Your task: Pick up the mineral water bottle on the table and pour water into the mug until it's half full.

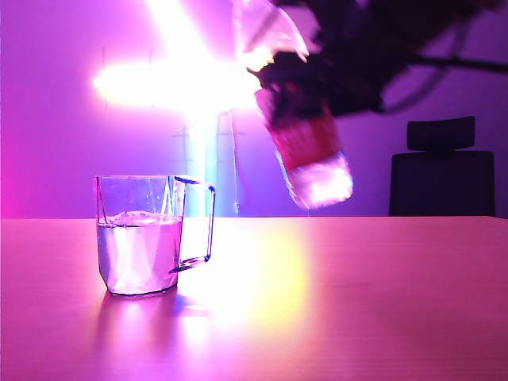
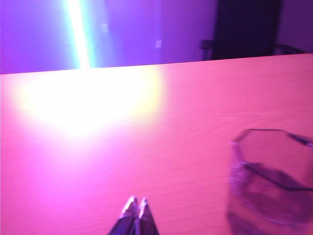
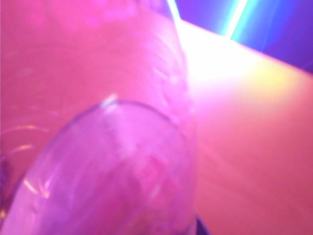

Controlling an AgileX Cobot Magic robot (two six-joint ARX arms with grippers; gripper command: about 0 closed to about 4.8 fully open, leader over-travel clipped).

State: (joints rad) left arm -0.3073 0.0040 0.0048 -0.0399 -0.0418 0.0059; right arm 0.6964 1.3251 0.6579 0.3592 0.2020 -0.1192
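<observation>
The clear faceted mug [image 1: 147, 234] stands on the table [image 1: 357, 302] at the left, its handle to the right, with water up to about half its height. Right of the mug and well above the table, my right gripper [image 1: 305, 87] is shut on the mineral water bottle [image 1: 309, 155]. The bottle hangs tilted, its base down to the right and its top up to the left. In the right wrist view the bottle [image 3: 112, 161] fills most of the picture and hides the fingers. My left gripper [image 2: 136, 205] is shut and empty, low over the table [image 2: 195, 107] beside the mug [image 2: 271, 181].
A black chair [image 1: 440, 171] stands behind the table's far edge at the right. A strong light [image 1: 182, 79] glares behind the mug and throws a bright patch on the tabletop [image 1: 254, 278].
</observation>
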